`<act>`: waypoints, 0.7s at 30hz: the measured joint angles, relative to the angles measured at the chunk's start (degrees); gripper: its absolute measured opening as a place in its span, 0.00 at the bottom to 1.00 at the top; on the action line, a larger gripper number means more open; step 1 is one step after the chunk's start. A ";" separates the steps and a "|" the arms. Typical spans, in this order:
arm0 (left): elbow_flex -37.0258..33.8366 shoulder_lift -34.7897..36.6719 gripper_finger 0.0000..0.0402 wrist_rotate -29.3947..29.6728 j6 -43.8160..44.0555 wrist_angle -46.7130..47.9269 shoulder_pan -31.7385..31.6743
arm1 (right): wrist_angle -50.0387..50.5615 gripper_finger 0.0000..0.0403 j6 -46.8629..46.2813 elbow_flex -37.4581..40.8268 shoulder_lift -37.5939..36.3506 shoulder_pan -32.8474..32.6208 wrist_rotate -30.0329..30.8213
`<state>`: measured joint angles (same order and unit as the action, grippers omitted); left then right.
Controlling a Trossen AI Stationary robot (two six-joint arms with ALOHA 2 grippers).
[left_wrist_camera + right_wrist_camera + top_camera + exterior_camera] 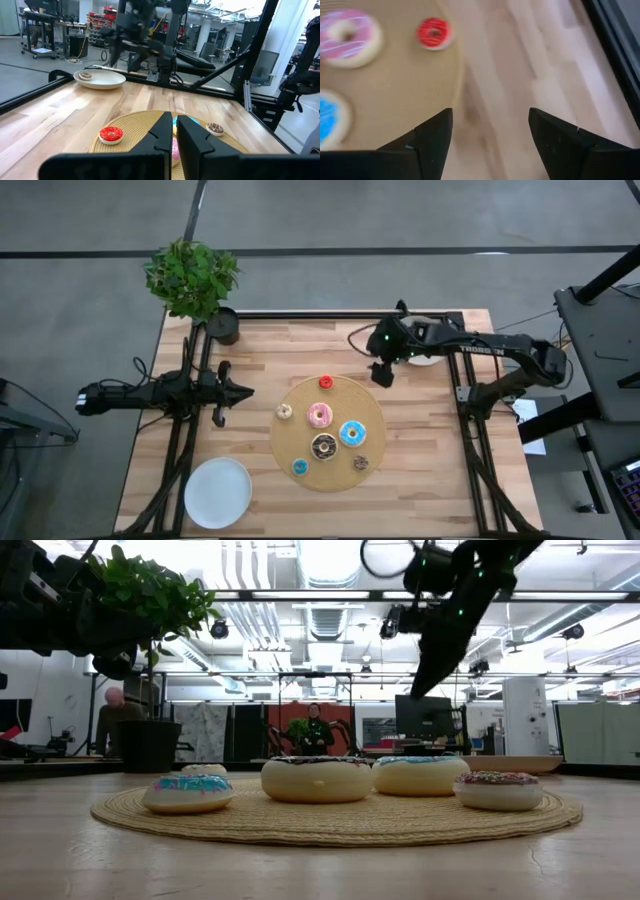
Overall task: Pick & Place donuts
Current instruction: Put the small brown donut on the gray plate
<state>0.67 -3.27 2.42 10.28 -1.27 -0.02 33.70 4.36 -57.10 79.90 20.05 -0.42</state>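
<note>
My right gripper hangs released above bare wood, the red donut nearest beside it on the tan mat. My left gripper waits clenched, well away from the mat's other donuts.

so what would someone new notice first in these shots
Probably the round woven mat in the middle of the table with bright donuts on it, the pink donut near its centre and the red donut at its far edge. Next, the right gripper, open, hanging above the table just beyond the mat's far edge. The left gripper, shut, waits at the table's left side, with a plant at the far-left corner.
</note>
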 joint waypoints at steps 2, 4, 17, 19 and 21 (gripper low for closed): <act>0.00 0.02 0.00 0.00 0.02 0.01 0.01 | -0.11 0.63 0.04 0.00 -0.31 -2.57 -0.01; 0.00 0.00 0.00 0.00 0.01 0.01 -0.01 | -0.59 0.63 -1.19 0.00 -0.39 -4.94 -0.02; 0.00 0.00 0.00 0.00 0.00 -0.01 -0.01 | -1.54 0.63 -5.91 0.00 1.24 -15.14 0.43; 0.00 0.00 0.00 0.00 0.00 -0.01 -0.01 | -1.52 0.63 -6.11 0.00 1.22 -15.74 0.43; 0.00 0.00 0.00 0.00 0.01 0.00 -0.01 | -1.52 0.62 -6.33 0.00 1.22 -16.20 0.43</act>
<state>0.67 -3.27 2.42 10.29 -1.27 -0.03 32.18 -1.97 -57.10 81.12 3.85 0.01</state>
